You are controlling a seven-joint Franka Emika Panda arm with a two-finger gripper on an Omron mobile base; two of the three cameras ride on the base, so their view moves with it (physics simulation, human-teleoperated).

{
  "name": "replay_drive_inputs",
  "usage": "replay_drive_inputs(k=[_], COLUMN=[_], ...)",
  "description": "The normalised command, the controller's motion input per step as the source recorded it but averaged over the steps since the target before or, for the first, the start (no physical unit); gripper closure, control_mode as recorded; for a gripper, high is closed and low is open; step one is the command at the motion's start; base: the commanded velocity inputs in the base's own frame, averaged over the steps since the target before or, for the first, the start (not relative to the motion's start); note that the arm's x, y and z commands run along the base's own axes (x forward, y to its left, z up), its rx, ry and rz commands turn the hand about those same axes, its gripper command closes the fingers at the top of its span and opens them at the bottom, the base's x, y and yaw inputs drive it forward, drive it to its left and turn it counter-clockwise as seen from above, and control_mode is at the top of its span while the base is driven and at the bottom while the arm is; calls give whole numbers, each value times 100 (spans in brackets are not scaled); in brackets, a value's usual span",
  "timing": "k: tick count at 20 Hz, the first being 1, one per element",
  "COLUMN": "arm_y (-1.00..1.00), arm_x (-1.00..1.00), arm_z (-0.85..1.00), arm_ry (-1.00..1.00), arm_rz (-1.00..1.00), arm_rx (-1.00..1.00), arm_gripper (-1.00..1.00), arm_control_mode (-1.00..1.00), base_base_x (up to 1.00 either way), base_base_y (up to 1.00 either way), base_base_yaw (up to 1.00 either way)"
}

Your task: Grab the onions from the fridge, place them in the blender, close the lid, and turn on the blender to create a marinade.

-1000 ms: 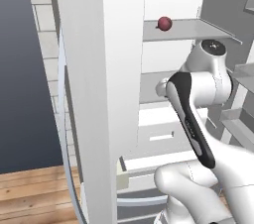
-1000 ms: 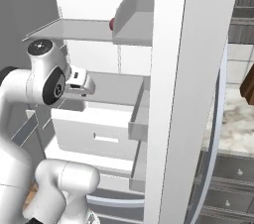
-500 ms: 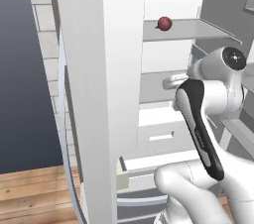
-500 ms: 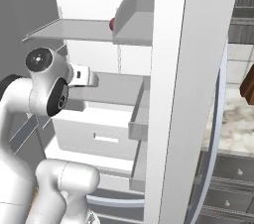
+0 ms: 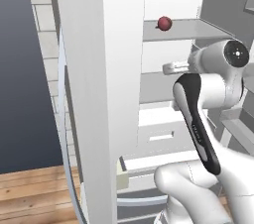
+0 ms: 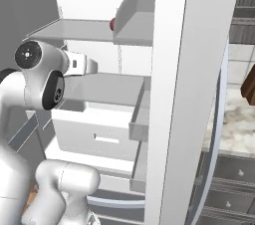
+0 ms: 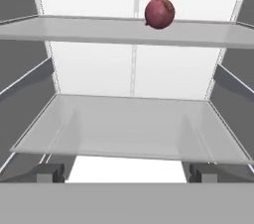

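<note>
From the left base view, the fridge [image 5: 99,94] stands open, and a dark red onion [image 5: 164,23] sits on the upper shelf [image 5: 198,30]. The gripper [image 5: 168,68] points in below that shelf.

From the right base view, the gripper [image 6: 92,65] reaches over a white drawer [image 6: 94,129].

In the hand view, the onion [image 7: 159,13] rests up on that shelf [image 7: 74,29], above the jaws, which stand wide and hold nothing.
</note>
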Motion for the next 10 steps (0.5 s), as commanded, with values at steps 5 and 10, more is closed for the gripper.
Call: replay_drive_inputs(k=[5,10], arm_y=[-15,-30], arm_x=[41,50], arm_z=[48,24], arm_ry=[-1,0], arm_rz=[-10,-8], arm_rx=[0,3], arm_gripper=[-100,-100], arm_control_mode=[-100,-100], base_base_x=[0,0], base_base_y=[0,0], base_base_yaw=[0,0])
